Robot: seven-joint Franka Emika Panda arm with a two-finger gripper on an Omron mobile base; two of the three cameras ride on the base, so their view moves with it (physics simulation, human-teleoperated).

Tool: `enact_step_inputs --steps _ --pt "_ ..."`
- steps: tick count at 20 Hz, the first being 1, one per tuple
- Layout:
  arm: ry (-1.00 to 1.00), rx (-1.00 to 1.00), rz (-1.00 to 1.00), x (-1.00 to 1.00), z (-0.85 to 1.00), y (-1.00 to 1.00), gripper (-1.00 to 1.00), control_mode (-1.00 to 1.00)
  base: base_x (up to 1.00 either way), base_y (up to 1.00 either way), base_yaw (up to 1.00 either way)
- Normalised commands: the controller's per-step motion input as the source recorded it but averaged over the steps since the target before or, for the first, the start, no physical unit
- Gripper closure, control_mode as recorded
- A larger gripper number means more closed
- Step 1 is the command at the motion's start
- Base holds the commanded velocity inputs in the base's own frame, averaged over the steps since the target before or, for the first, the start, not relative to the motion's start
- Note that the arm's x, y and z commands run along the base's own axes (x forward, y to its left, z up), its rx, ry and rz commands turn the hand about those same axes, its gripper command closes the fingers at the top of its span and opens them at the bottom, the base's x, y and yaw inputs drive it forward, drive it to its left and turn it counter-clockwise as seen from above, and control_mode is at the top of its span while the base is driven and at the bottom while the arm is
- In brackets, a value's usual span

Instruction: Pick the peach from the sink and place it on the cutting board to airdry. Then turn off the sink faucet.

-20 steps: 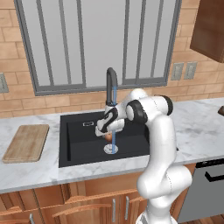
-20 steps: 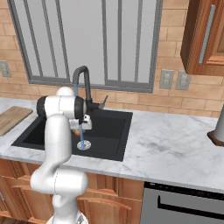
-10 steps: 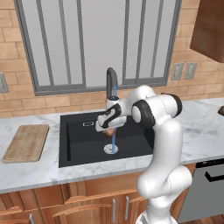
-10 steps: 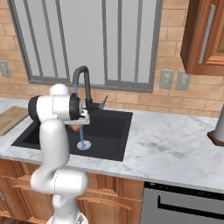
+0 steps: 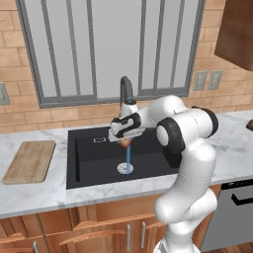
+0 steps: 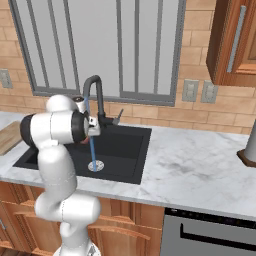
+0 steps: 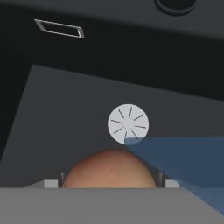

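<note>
The peach (image 7: 110,168) sits pinched between my fingers, my gripper (image 5: 125,142) clamped on it above the sink (image 5: 94,168). Below my hand lies the silver drain (image 7: 128,124) (water stream (image 5: 128,157) beside it); the cutting board (image 5: 29,161) is well apart.

Home kitchen: black sink (image 5: 89,170) in marble counter (image 6: 200,165), wood cabinets (image 6: 232,42), brick backsplash (image 5: 20,106).

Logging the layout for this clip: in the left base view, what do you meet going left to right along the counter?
cutting board → sink with its overflow plate → peach held above the drain → robot arm.
</note>
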Motion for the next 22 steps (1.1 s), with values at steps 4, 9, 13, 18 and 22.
enact_step_inputs --steps 4,9,13,18,22 --pt "0.0 0.0 0.0 -0.15 0.59 0.0 1.0 -1.0 0.0 0.0 0.0" --pt "0.01 0.0 0.0 -0.23 0.48 0.04 1.0 -1.0 0.0 0.0 0.0" --pt "0.0 0.0 0.0 -0.45 0.37 0.01 1.0 -1.0 0.0 0.0 0.0" --pt "0.0 0.0 0.0 -0.53 0.37 0.0 1.0 -1.0 0.0 0.0 0.0" --pt "0.0 0.0 0.0 -0.49 0.45 0.01 1.0 -1.0 0.0 0.0 0.0"
